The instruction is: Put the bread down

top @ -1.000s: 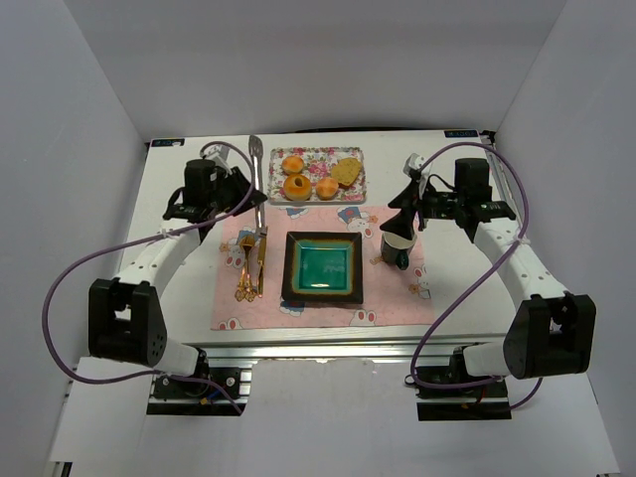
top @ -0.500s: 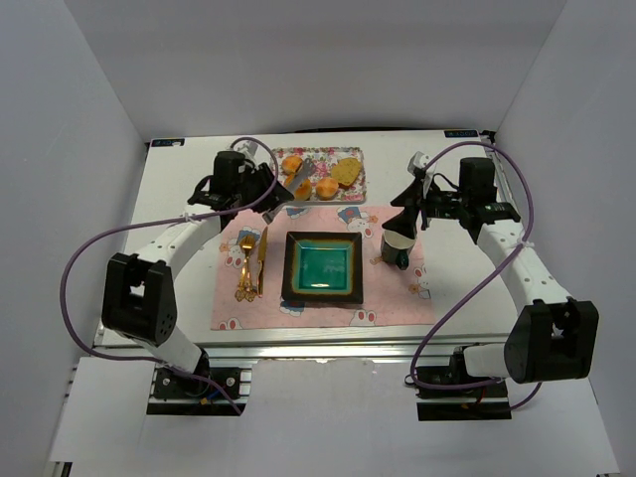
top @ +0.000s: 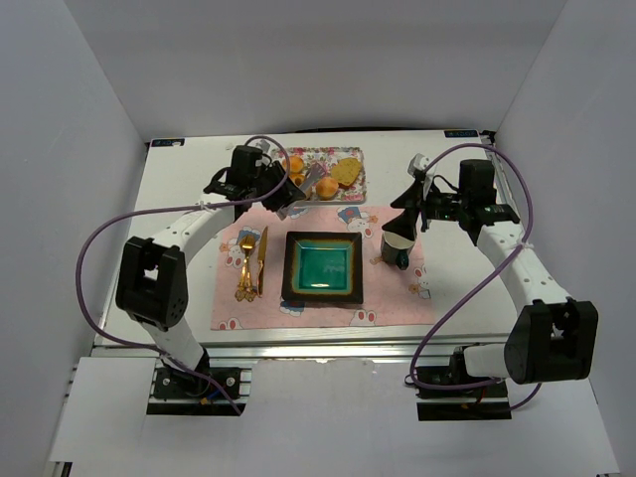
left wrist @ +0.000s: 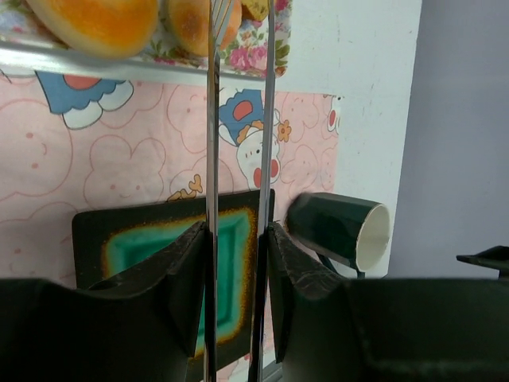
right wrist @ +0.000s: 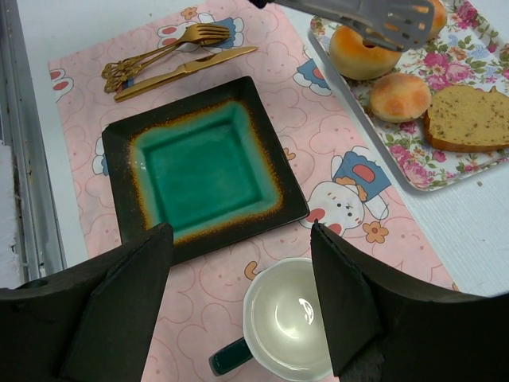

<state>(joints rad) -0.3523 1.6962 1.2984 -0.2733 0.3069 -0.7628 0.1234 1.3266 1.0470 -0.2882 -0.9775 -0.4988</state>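
My left gripper (top: pixel 275 189) is shut on metal tongs (top: pixel 301 180), whose two arms (left wrist: pixel 211 159) run up between my fingers to the floral tray (top: pixel 344 198). The tong tips hover over round orange buns (left wrist: pixel 95 20) on the tray. The right wrist view shows the tong tips (right wrist: pixel 374 16) above one bun (right wrist: pixel 359 49), a second bun (right wrist: pixel 400 96) and a bread slice (right wrist: pixel 469 116). The green square plate (top: pixel 323 266) lies empty on the pink placemat. My right gripper (top: pixel 405 211) is open and empty above the dark green mug (right wrist: pixel 290 318).
A gold fork (top: pixel 243 264) and knife (top: pixel 260 258) lie left of the plate on the pink placemat (top: pixel 393 298). The mug (top: pixel 396 246) stands right of the plate. White walls close in the table on three sides.
My left arm has swung right with the tongs, from just left of the tray to over it, so the tips now sit over the buns. The right arm has barely moved.
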